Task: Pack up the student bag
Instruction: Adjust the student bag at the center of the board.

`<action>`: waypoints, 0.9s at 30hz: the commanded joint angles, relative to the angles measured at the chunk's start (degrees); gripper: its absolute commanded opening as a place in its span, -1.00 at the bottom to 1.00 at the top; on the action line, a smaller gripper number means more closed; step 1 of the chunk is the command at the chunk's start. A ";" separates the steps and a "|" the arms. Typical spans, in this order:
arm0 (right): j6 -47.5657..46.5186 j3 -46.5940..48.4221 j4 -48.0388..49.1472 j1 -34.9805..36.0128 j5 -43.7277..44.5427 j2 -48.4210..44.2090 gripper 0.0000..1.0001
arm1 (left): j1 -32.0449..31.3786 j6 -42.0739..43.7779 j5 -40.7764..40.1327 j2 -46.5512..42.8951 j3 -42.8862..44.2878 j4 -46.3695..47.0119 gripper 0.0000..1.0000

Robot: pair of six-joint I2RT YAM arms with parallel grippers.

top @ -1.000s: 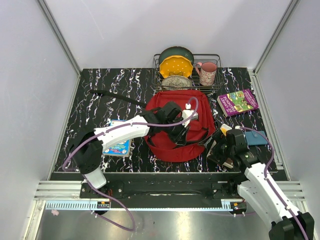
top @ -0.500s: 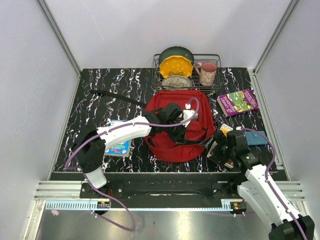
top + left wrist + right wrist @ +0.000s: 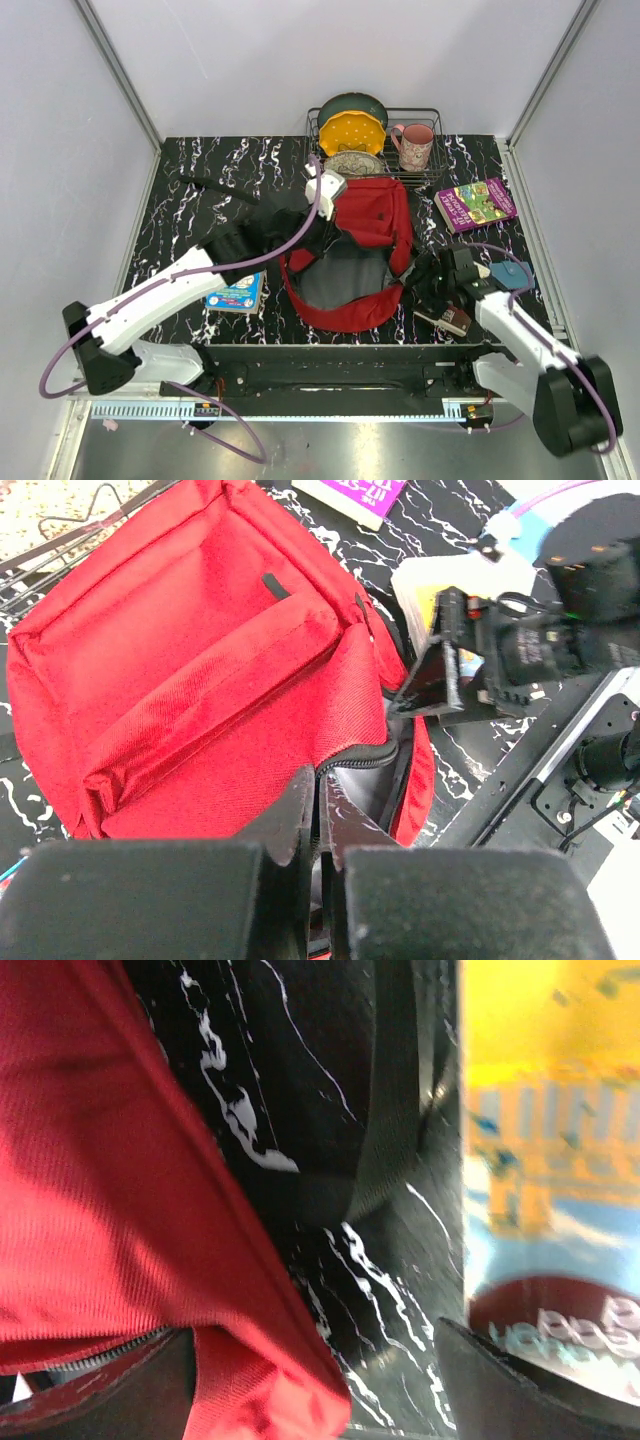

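Left gripper (image 3: 320,825): pressed together, pinching the zippered rim of the student bag (image 3: 370,215) at its mouth.
Student bag: on the bench (image 3: 175,235), lying between the 2 grippers; its red front panel spreads out ahead of the left gripper, and the mouth gapes beneath that gripper, showing the grey lining (image 3: 340,278).
Right gripper (image 3: 315,1360): spread, holding nothing; the bag's red edge lies against one finger, with bare bench between the 2 fingers.
Black strap (image 3: 385,1110): on the bench just ahead of the right gripper.
Printed book (image 3: 550,1160): beside the right gripper, on the side away from the bag.
Purple book (image 3: 476,203): well beyond the right gripper.
Blue booklet (image 3: 238,292): under the left arm, behind its gripper.
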 commanded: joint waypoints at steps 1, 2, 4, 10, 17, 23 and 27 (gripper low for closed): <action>-4.94 6.44 11.57 -0.14 -1.67 12.25 0.99 | -2.05 -3.27 -6.63 -4.63 -1.30 -0.31 -1.00; -5.56 7.32 12.89 -0.06 -2.63 14.55 0.99 | -2.40 -3.54 -7.07 -4.98 -1.74 -0.32 -1.00; -7.75 10.74 16.06 -0.14 -3.87 20.69 0.99 | -3.02 -5.20 -8.47 -5.51 -2.62 -0.49 -1.00; -12.51 20.68 15.29 -0.06 -6.07 29.86 0.97 | -4.16 -8.90 -14.63 -4.98 -5.25 -1.11 -1.00; -15.93 20.86 0.38 -0.14 11.37 18.20 0.99 | -3.81 -8.99 -17.28 -3.14 -6.40 -0.49 -1.00; -14.27 18.85 -13.26 -0.49 28.78 1.41 0.99 | -3.11 -9.08 -12.89 3.53 -5.18 0.30 -0.90; -12.25 17.00 -18.64 -4.17 30.58 -4.22 0.99 | -3.20 -8.90 -6.74 4.33 -3.86 2.40 -0.26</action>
